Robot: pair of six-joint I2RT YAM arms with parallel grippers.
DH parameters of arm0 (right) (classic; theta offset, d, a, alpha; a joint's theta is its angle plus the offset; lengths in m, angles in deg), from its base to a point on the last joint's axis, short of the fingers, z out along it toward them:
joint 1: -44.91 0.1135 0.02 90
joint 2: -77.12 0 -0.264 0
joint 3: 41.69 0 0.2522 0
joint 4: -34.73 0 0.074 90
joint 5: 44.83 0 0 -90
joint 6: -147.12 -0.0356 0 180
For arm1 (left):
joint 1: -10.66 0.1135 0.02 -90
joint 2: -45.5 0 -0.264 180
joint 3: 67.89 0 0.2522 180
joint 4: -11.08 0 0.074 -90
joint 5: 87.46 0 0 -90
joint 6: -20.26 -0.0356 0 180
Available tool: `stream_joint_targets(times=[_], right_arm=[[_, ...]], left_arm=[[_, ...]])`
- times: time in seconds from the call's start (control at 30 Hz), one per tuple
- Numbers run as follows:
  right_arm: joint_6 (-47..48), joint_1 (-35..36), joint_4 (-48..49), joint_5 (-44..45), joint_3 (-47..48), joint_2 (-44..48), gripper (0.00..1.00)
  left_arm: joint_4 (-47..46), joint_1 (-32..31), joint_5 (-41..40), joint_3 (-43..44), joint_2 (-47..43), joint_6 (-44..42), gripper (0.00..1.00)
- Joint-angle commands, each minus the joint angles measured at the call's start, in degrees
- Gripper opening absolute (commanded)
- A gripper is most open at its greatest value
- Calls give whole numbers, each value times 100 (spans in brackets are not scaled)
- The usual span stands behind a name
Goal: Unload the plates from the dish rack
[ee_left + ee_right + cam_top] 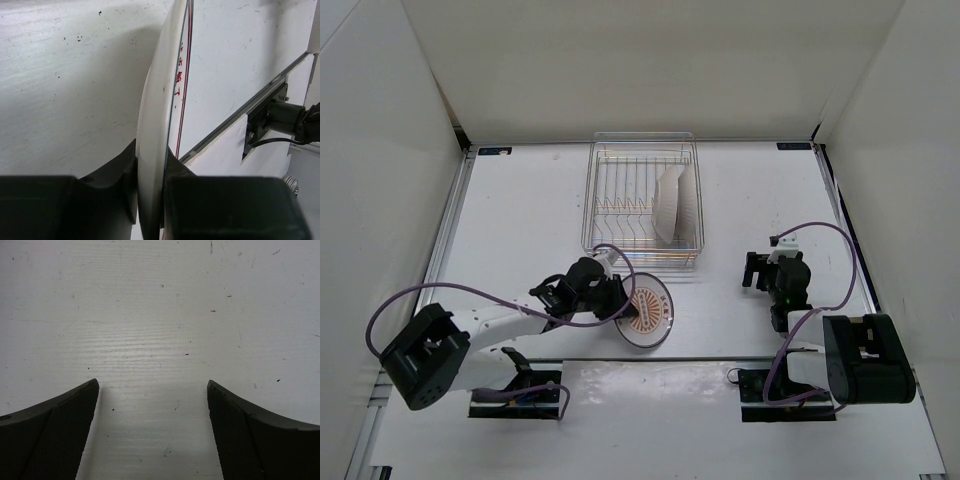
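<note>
The silver wire dish rack (642,157) stands at the back middle of the table. Two white-backed plates (676,204) lean upright in its right half. A third plate (650,316), its face striped orange-brown, hangs tilted just above the table in front of the rack. My left gripper (623,304) is shut on that plate's left rim. In the left wrist view the plate (159,120) runs edge-on between both fingers (112,185). My right gripper (757,270) hovers over bare table to the right of the rack, open, nothing between its fingertips (70,415).
White walls close the table at the back and both sides. A dark rail (450,225) runs along the right edge. Both arm bases (790,395) sit at the near edge, with purple cables looping above them.
</note>
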Motion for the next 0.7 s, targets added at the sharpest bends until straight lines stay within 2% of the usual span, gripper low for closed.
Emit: stream_joint_targets(times=[0.0, 0.07, 0.1, 0.23, 0.43, 0.6, 0.67], right_arm=[[72, 12, 237, 70, -46, 5, 90], [72, 12, 237, 62, -37, 14, 90], [63, 3, 246, 70, -46, 5, 90], [72, 12, 246, 70, -37, 5, 90], [72, 12, 246, 62, -46, -4, 90], [54, 3, 229, 70, -29, -3, 90], [63, 12, 229, 70, -37, -12, 90]], left_arm=[[534, 30, -453, -139, 238, -272, 29], [744, 30, -593, -34, 229, -377, 43], [876, 21, -602, 1, 221, -421, 55], [1308, 73, -708, 186, 221, -510, 73], [2019, 91, -1111, 432, 238, -562, 86], [3020, 109, -1593, 897, 133, -650, 91], [3545, 91, -1736, 1125, 11, -738, 99]])
